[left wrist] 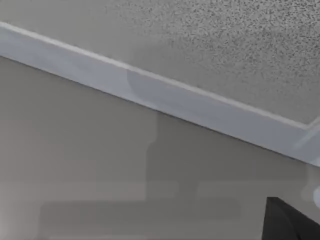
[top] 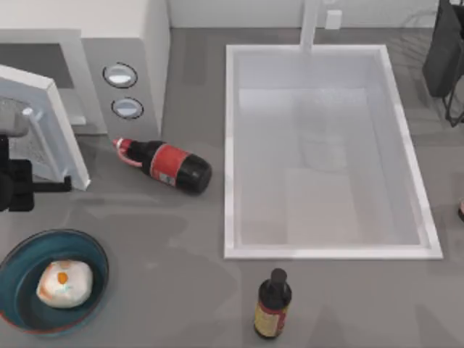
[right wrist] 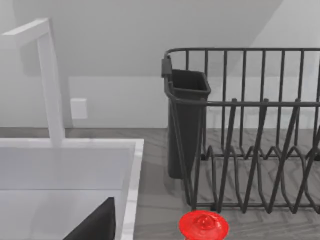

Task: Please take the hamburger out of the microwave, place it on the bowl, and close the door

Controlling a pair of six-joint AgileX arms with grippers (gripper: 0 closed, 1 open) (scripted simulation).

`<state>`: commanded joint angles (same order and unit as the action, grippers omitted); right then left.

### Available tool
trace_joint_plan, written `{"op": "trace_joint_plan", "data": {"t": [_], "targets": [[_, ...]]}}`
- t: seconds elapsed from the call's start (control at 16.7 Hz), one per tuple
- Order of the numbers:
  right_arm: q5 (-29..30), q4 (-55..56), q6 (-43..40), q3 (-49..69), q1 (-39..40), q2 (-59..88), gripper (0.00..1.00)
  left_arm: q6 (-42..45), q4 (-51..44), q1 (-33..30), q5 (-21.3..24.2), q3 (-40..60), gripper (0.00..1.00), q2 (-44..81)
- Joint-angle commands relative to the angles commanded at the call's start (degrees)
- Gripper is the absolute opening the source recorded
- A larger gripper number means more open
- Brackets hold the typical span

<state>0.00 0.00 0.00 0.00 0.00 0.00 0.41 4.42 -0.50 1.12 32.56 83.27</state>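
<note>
The left arm's dark gripper (top: 18, 187) sat at the top view's left edge, partly cut off, beside the microwave's white-framed door (top: 43, 123), which stood ajar; whether its fingers were parted or closed I cannot tell. The large white-grey microwave (top: 127, 43) was cropped at the frame's top left. The pale cream hamburger with an orange spot (top: 65, 283) lay inside the wide teal-blue bowl with a reddish rim (top: 14, 257) at lower left. On the grey countertop (top: 181, 254) a red-labelled cola bottle (top: 165, 164) lay on its side and a dark sauce bottle (top: 272, 303) stood near the white rectangular sink (top: 230, 145). A black wire dish rack (right wrist: 250, 135) stood beyond the sink
</note>
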Motion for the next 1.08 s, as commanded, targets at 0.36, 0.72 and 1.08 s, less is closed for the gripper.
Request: {"op": "trace_joint_plan", "data": {"t": [0.36, 0.72, 1.08], "targets": [[0.0, 0.0, 0.0, 0.0, 0.0, 0.0, 1.0, -0.02, 3.08, -0.16, -0.07, 3.99, 0.0, 5.93], [0.0, 0.0, 0.0, 0.0, 0.0, 0.0, 1.0, -0.04, 2.63, -0.05, -0.08, 8.05, 0.0, 9.92], [0.0, 0.0, 0.0, 0.0, 0.0, 0.0, 1.0, -0.13, 1.46, -0.37, -0.12, 24.6, 0.0, 24.87]]}}
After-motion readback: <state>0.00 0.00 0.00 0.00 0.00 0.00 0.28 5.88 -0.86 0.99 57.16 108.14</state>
